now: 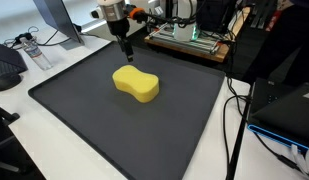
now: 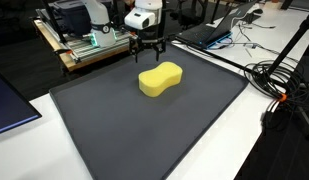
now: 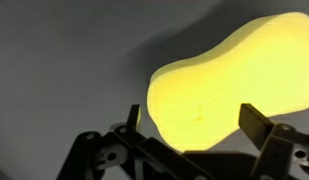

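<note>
A yellow peanut-shaped sponge [image 1: 136, 83] lies on the dark grey mat [image 1: 94, 120]; it shows in both exterior views [image 2: 160, 78]. My gripper [image 1: 124, 48] hangs above the mat just behind the sponge's far end, fingers pointing down [image 2: 147, 52]. In the wrist view the sponge [image 3: 234, 85] fills the right side, and my open gripper [image 3: 194, 122] has one finger on each side of the sponge's near end. The fingers do not touch it. The gripper holds nothing.
A wooden bench with electronics [image 1: 189, 35] stands behind the mat. Cables [image 1: 234, 110] run along one side of the mat [image 2: 284, 85]. A water bottle [image 1: 32, 50] and a monitor stand [image 1: 59, 25] sit at the far corner. A laptop [image 2: 9, 105] lies beside the mat.
</note>
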`<act>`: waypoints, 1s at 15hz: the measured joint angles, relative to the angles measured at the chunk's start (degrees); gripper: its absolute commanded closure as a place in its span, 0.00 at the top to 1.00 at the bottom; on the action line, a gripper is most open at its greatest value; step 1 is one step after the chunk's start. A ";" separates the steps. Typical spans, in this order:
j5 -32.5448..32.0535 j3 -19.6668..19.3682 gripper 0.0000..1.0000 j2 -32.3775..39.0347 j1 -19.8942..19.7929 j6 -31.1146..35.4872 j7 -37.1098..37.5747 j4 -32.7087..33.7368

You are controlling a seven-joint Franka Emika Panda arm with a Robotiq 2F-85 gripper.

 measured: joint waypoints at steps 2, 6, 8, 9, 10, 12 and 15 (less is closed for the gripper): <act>-3.37 0.25 1.00 -0.19 1.29 -0.76 2.55 1.31; -6.35 0.66 1.00 0.57 2.14 -1.12 3.79 4.04; -6.35 0.63 1.00 1.76 2.11 -1.26 3.80 5.35; -6.35 0.61 1.00 2.57 2.10 -1.48 3.82 6.08; -6.35 0.62 1.00 3.50 2.10 -1.77 3.82 6.81; -6.31 0.66 1.00 5.59 2.12 -2.71 3.82 8.43; -6.20 0.65 1.00 8.83 2.13 -3.16 3.82 10.76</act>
